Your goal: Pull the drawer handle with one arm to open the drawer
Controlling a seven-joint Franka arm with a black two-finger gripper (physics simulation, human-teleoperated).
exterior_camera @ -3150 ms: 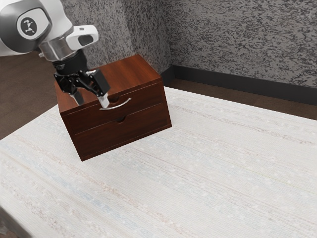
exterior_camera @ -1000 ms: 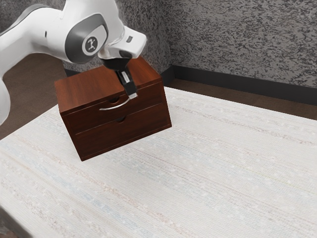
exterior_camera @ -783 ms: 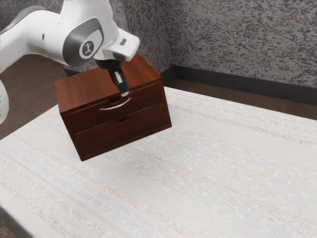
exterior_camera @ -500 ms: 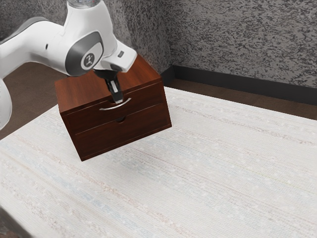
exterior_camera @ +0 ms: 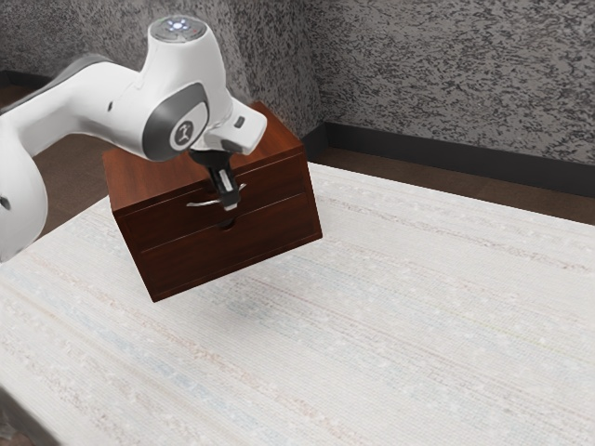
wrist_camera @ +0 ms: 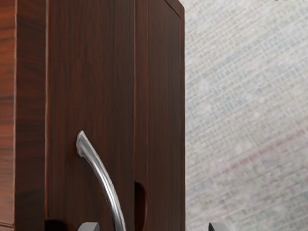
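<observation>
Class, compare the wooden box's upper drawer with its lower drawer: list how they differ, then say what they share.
The upper drawer carries a curved metal handle; the lower drawer has none, just a small notch cut in its top edge. The gripper sits at the upper drawer, its open fingers either side of the handle; nothing touches the lower drawer. Both are dark brown wood and look shut.
</observation>
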